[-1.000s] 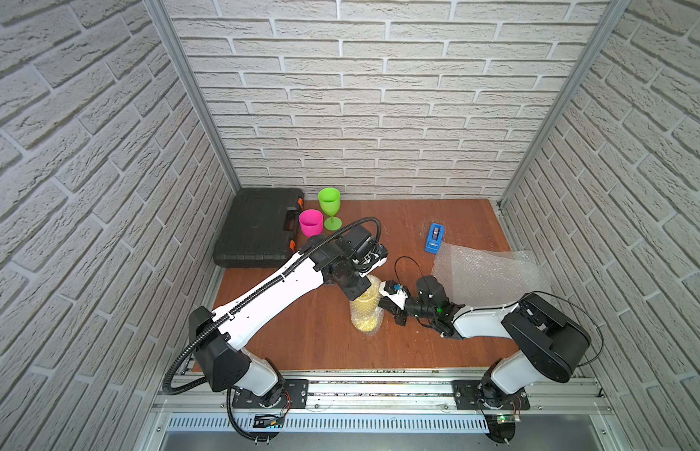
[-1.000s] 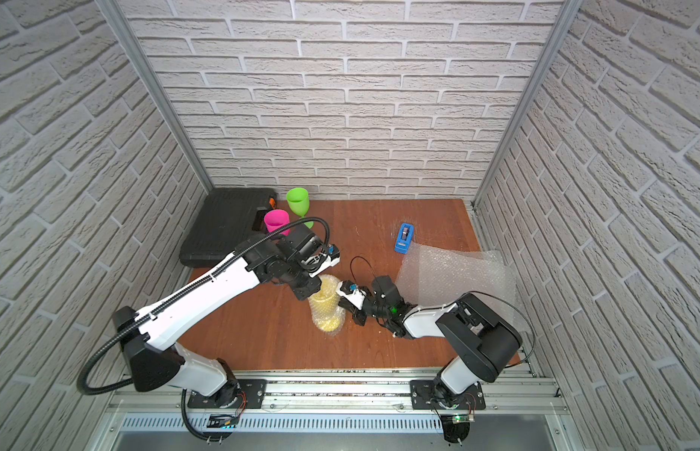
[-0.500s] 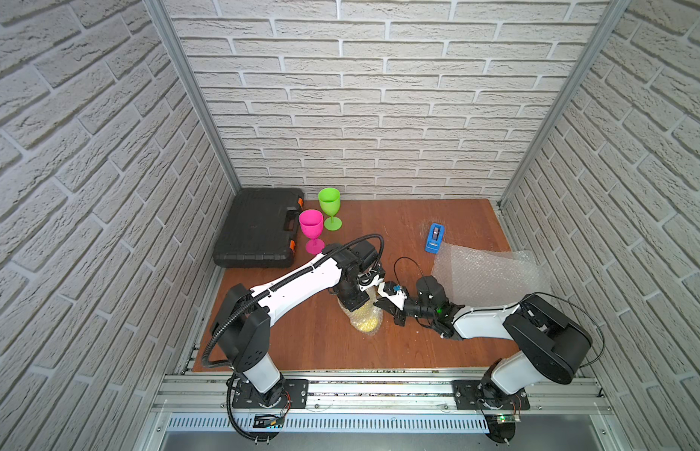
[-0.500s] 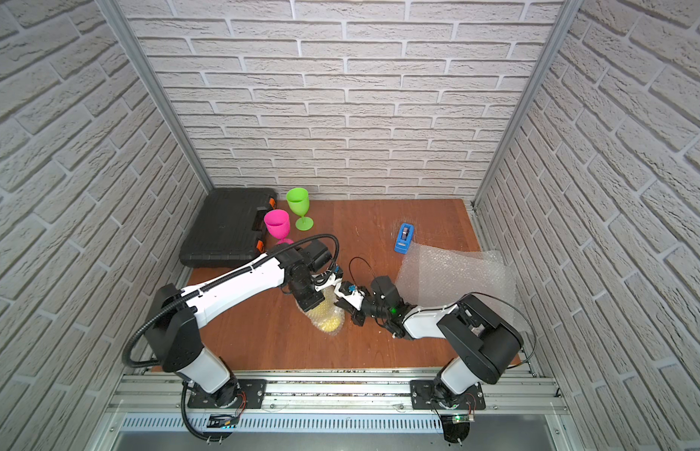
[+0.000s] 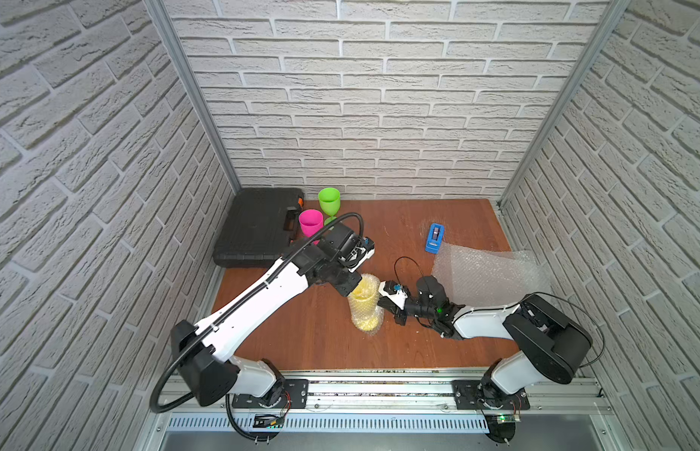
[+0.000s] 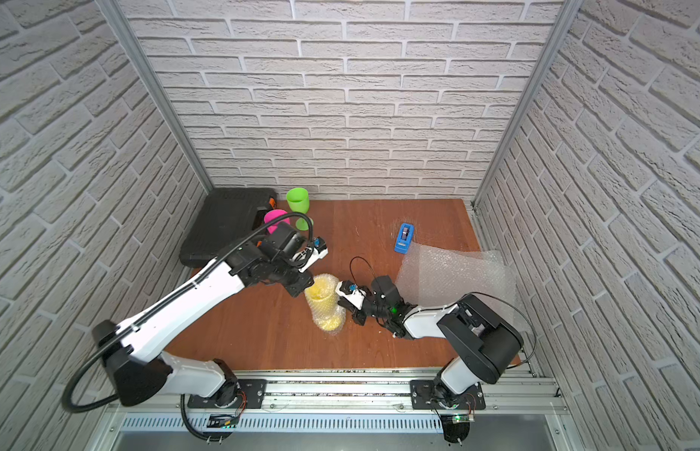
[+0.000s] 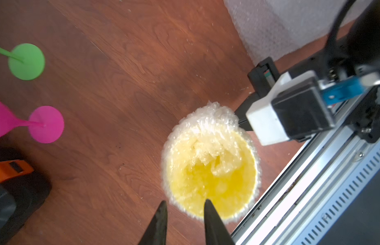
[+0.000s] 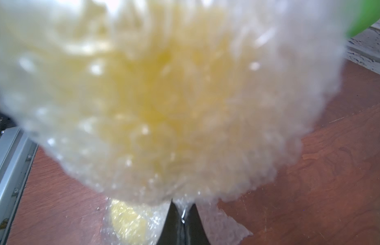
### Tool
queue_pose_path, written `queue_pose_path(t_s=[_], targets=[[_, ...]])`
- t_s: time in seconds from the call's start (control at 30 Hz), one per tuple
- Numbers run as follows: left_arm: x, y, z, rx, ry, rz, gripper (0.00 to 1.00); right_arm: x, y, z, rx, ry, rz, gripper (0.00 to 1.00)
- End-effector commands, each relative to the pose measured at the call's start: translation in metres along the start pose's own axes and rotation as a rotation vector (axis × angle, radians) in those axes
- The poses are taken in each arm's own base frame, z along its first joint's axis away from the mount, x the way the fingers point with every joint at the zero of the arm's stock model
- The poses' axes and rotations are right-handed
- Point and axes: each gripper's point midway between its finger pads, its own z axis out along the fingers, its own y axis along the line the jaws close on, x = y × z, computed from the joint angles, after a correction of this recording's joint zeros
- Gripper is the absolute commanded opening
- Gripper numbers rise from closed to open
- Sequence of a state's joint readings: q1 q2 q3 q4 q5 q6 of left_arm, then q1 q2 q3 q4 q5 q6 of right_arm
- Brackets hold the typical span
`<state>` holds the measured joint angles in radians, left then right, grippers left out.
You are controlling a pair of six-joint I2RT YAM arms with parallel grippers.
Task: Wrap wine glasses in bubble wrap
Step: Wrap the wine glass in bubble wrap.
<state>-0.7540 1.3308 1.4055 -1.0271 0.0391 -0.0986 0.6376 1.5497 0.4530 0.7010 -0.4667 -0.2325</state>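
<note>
Left wrist view shows your left gripper, jaws apart, at the rim of the yellow goblet, upright mid-table, bubble wrap around it and a tuft tucked into its bowl. Your right gripper is pinched shut on that wrap low on the goblet, so a sideways tug could tip it or pull the tuft out. The pink goblet and green goblet stand bare at the back, bowls apparently empty.

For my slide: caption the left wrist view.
Left gripper open over yellow glass in bubble wrap; pink glass, green glass unwrapped.
</note>
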Motion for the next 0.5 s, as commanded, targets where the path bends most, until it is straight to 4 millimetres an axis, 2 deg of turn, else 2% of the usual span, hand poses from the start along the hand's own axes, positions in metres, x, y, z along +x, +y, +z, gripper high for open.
queue_pose_path(t_s=[0.0, 0.07, 0.1, 0.17, 0.27, 0.33, 0.47], targets=[[0.005, 0.011, -0.011, -0.062, -0.022, -0.157, 0.27, -0.001, -0.002, -0.002, 0.014, -0.001, -0.005, 0.03], [0.007, 0.021, -0.017, -0.126, -0.059, -0.286, 0.21, -0.001, -0.002, -0.002, 0.011, 0.001, -0.003, 0.03], [0.008, 0.024, -0.02, -0.14, -0.075, -0.356, 0.21, -0.001, -0.002, -0.002, 0.008, 0.004, -0.002, 0.03], [0.015, 0.032, -0.022, -0.18, -0.081, -0.561, 0.31, -0.001, -0.002, -0.001, 0.004, 0.007, 0.002, 0.03], [0.025, 0.036, -0.01, -0.182, -0.018, -0.796, 0.35, -0.001, -0.002, -0.001, 0.007, 0.009, 0.003, 0.03], [0.027, 0.03, 0.003, -0.176, 0.038, -0.849, 0.45, -0.001, -0.003, -0.001, 0.009, 0.01, 0.002, 0.03], [0.032, 0.023, 0.027, -0.218, 0.125, -0.88, 0.51, 0.0, -0.003, -0.001, 0.01, 0.017, 0.004, 0.03]])
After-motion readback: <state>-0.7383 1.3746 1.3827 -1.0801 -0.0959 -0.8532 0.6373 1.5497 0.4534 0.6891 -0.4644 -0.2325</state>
